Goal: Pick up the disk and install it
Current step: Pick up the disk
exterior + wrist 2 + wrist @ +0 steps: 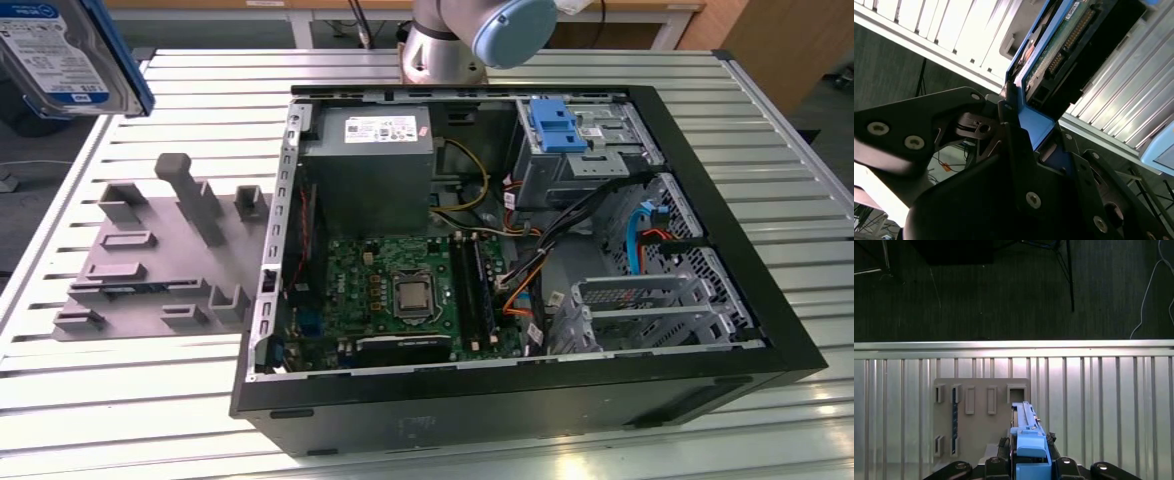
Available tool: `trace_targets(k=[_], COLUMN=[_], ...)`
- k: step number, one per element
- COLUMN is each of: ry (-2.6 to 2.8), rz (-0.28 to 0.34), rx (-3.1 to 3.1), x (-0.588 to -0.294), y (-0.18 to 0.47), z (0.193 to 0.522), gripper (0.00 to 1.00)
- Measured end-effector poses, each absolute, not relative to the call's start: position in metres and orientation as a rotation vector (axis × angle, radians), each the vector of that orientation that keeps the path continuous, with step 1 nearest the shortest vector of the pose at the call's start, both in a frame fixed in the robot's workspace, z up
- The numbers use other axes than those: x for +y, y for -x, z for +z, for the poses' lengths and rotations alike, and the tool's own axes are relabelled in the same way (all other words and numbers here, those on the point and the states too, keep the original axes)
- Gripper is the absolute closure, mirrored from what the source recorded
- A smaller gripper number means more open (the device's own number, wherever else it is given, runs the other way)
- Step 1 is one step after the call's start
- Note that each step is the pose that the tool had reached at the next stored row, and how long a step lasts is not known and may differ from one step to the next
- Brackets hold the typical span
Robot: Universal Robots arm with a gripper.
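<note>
Exterior view, the disk (60,55) aloft apart from the computer case (507,405), second wrist view, jaws pinching its carrier (1036,125)

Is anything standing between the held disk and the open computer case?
Nothing visible. The tool is shut on the disk. In the exterior view the disk hangs in the air at the exterior view's left; the grey fixture plate lies low, and the computer case is open.
</note>
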State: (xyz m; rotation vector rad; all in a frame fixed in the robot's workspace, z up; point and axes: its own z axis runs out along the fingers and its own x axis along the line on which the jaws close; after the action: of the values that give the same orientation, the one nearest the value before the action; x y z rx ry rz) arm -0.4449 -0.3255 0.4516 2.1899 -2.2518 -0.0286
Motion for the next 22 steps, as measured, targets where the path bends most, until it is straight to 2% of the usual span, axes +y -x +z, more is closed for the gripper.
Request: trace_targets(k=[22], ry=[-2.19], rz=[-0.029], rx=[-2.252], x=[-0.3255], y=[0.4428], z=[0.4596], gripper=[0.64])
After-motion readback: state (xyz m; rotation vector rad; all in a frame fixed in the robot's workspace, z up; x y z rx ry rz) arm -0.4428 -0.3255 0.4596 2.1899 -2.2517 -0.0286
